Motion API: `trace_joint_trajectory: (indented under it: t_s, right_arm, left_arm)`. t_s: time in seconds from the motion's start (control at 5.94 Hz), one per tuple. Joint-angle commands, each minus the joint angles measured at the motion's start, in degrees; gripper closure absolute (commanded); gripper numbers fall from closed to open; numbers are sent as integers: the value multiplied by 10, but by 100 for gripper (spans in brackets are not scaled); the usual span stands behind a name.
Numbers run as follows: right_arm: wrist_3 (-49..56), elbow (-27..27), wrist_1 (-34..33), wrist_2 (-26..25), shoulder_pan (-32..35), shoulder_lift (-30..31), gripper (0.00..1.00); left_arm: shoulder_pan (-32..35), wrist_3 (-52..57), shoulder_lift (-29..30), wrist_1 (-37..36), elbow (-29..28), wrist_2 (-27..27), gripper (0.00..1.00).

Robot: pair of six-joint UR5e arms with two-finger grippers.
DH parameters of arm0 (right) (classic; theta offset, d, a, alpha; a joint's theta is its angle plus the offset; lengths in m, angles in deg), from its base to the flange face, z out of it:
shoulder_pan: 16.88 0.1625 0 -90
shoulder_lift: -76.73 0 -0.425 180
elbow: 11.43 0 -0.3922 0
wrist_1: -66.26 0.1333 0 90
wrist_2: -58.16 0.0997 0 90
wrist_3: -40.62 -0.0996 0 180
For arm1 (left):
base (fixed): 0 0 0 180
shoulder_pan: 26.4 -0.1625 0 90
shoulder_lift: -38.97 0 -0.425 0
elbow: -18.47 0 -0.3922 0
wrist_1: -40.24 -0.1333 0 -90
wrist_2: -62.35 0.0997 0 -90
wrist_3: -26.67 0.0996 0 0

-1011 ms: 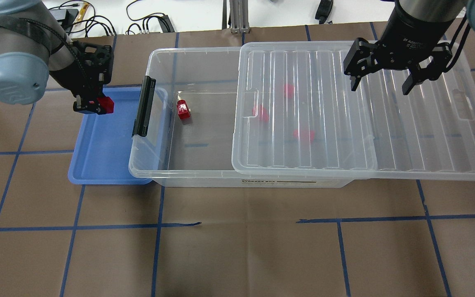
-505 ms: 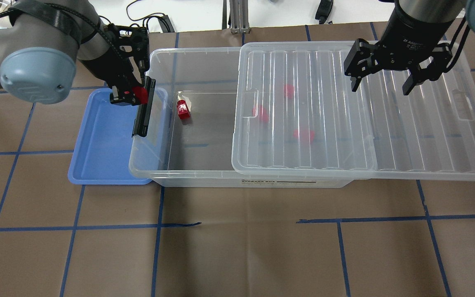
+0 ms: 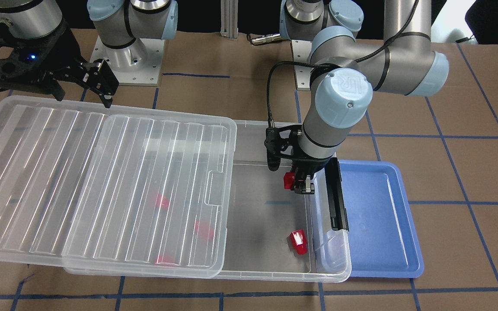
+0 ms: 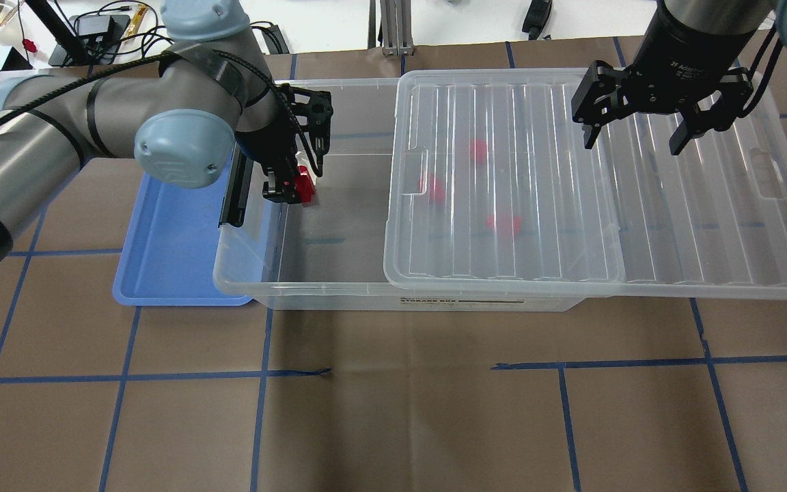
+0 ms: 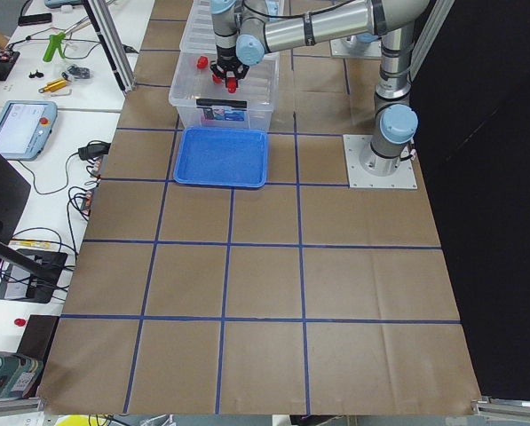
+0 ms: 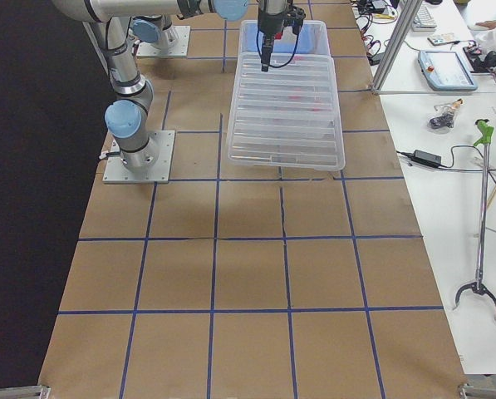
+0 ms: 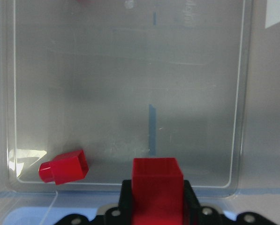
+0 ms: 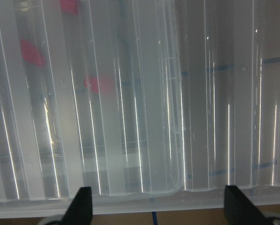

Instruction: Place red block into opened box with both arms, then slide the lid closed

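Observation:
My left gripper is shut on a red block, which hangs over the uncovered part of the box, just inside the black latch bar. The left wrist view shows this held red block above the box floor, with another red block lying below near the corner. Three more red blocks show blurred under the lid, one of them near the front. The lid is slid to the right and covers about half of the box. My right gripper hovers open above the lid's far part.
A blue tray lies against the box's latch end, partly under its rim. Cables and gear sit past the table's far edge. The arm bases stand on the near side of the box.
My left arm carried the red block rightward from over the blue tray, past the latch bar, to over the open box. The right gripper has stayed still.

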Motion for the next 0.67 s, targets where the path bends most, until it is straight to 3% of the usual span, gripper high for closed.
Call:
trace_joint_trajectory:
  t_s: [0.0,0.51]
  right_arm:
    - [4,-1,1,4,2,1,0]
    - [20,3,-3,4,1,-1,0]
  left_arm:
    - [19,-2,58,-40,11,-2,97]
    - [20,-5,103,-72,12,-1,91]
